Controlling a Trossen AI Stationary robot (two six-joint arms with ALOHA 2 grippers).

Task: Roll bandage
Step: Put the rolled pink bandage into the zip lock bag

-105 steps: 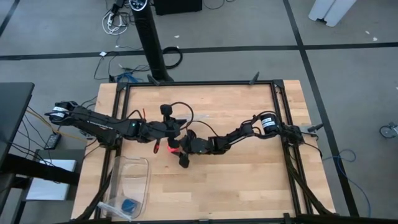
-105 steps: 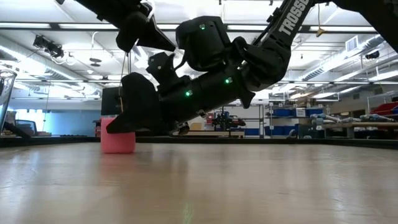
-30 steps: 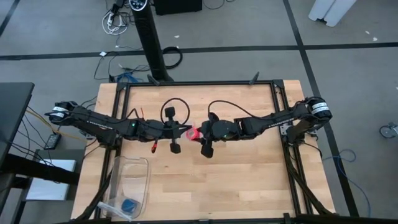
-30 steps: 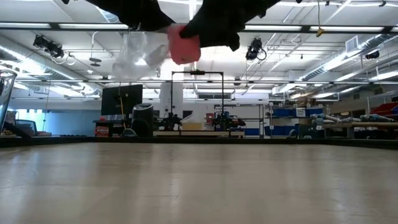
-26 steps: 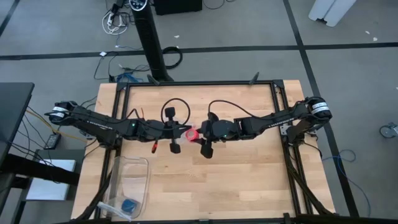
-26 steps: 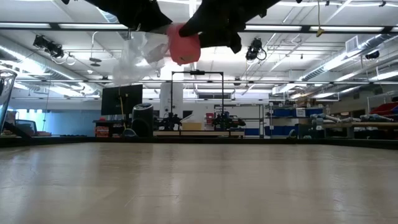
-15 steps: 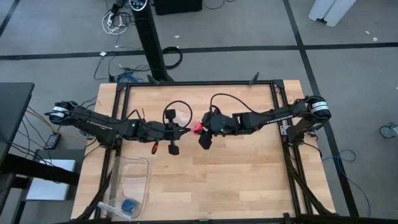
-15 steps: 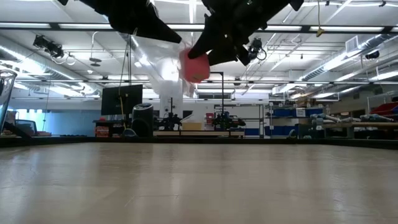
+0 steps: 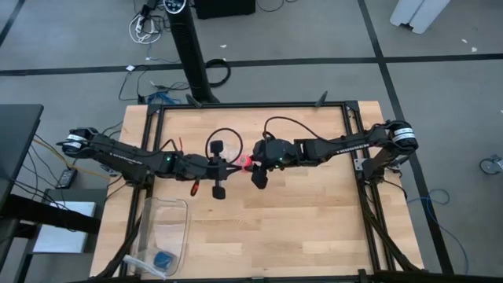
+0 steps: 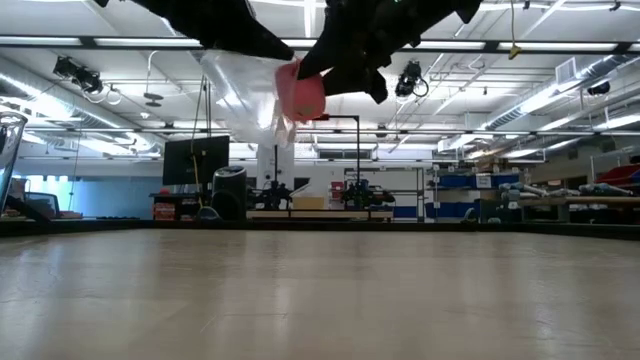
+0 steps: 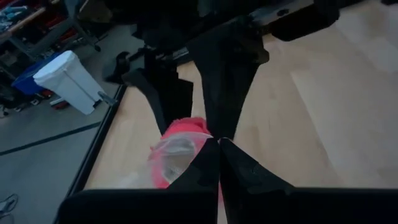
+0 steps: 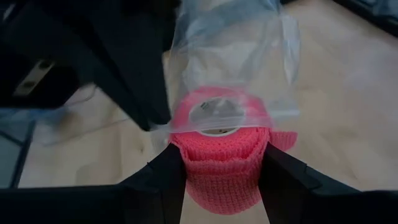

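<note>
- Hanging well above the table's middle, the bandage (image 12: 222, 163) is a compact pink-red roll, clear of the wooden surface in the low view (image 10: 300, 92).
- Its open core end faces toward the right wrist camera, and that end sits inside the mouth of a clear plastic bag (image 12: 239, 50); the bag's edge lies across the roll's front rim.
- In the high view the roll (image 9: 248, 163) shows only as a small pink patch between the two arms' tips.
- The right gripper (image 12: 221, 168) clamps the roll from both sides, its two dark fingers (image 12: 171, 171) pressed against the knitted fabric and set fairly wide by the roll's girth.
- The left gripper (image 11: 219, 149) is pinched tight, its fingertips meeting on the bag's edge just beside the roll (image 11: 186, 134); the bag hangs from it as a pale sheet in the low view (image 10: 240, 90).
- Both arms reach in from opposite sides and meet near the table's (image 9: 314, 220) centre, the left gripper (image 9: 229, 166) touching distance from the right gripper (image 9: 253, 163).
- Well apart, at the table's near-left corner, a clear plastic bin (image 9: 165, 232) holds a small blue object (image 9: 163, 259).
</note>
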